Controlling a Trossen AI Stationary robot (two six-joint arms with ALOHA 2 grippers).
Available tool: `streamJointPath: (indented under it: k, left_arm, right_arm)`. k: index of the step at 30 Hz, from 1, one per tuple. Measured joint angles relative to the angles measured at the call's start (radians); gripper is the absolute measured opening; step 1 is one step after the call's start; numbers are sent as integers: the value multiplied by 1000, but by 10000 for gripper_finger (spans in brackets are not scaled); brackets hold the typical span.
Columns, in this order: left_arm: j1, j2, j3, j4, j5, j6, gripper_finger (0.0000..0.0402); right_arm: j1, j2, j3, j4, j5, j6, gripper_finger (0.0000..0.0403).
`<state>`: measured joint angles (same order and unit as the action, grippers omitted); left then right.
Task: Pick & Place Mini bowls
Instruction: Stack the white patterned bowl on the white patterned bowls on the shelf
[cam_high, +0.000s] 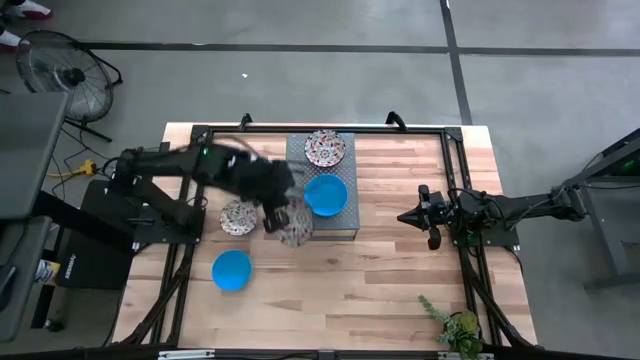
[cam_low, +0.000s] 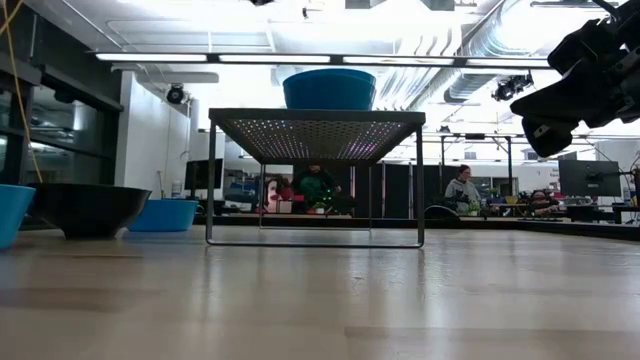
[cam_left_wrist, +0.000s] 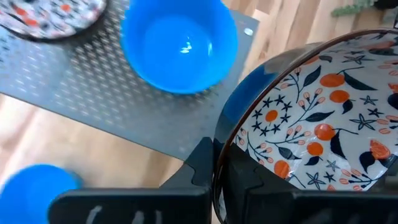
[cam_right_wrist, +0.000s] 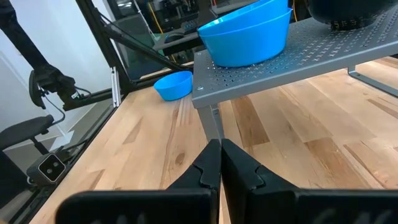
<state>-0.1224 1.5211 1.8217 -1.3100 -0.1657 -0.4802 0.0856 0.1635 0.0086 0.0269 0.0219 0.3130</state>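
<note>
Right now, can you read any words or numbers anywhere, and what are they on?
No words or numbers can be read anywhere.
Patterned bowl in the left gripper: only flowers, no letters.
Blue bowl on the grey stand: plain.
Screens in the room behind: too small and blurred to read.

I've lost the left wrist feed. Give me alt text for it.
The left gripper, fingers shut, grips the rim of a floral bowl held beside a grey perforated rack. A blue bowl sits on the rack next to another floral bowl, and a second blue bowl lies on the wooden table below.
</note>
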Motion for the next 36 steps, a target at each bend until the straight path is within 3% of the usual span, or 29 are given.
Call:
streamJointPath:
  k: [14,19,30,36]
  left_arm:
    - [387,1,7,66,187,422,3]
    - [491,16,7,114,201,524,3]
    - [615,83,7,247,316,694,3]
    - [649,127,7,306,317,697,3]
  right_arm:
    - [0,0,0,0,0,0,0]
    - [0,0,0,0,0,0,0]
    - [0,0,0,0,0,0,0]
    - [0,0,0,0,0,0,0]
